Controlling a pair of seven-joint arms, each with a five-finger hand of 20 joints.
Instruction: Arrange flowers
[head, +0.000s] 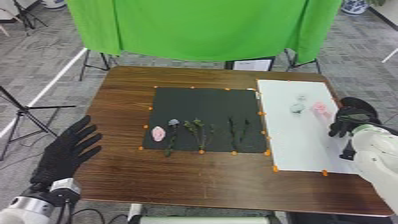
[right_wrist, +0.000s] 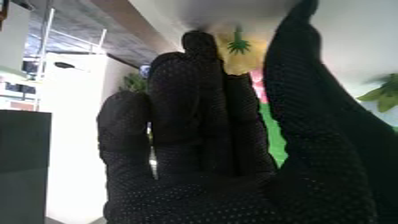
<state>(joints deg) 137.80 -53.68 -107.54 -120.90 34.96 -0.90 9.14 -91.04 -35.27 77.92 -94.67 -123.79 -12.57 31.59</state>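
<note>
From a distance, I am working the rig's right hand (head: 355, 111) in over the outer edge of a white rectangular sheet (head: 293, 145), its fingers partly curled, its thumb standing apart. A soft yellow flower with a spiky green base (right_wrist: 238, 49) is showing just past the fingertips, by the gap; whether it is touching the glove, I am not able to tell, but nothing is sitting in a closed grip. Just beside the hand, on its inner side, a pink blossom (head: 321, 108) is lying on the sheet, with a pale whitish-green flower (head: 298, 107) a little farther inward.

I am judging these blooms to be very light, the petals bending and creasing easily, the stems being stiffer but thin and apt to roll. I am favouring a light pinch at the green base or on the stem, sparing the petals.

Green leaves (right_wrist: 387, 93) are spreading near the thumb side and are likely to be snagging on it. Well inward from the hand, a black mat (head: 200, 100) is carrying a pink oval bloom (head: 158, 133), a bluish flower on a stem (head: 173, 122) and leafy green sprigs (head: 201, 131). The left hand (head: 64, 152) is hanging open at the brown wooden bench's (head: 178, 177) left side.
</note>
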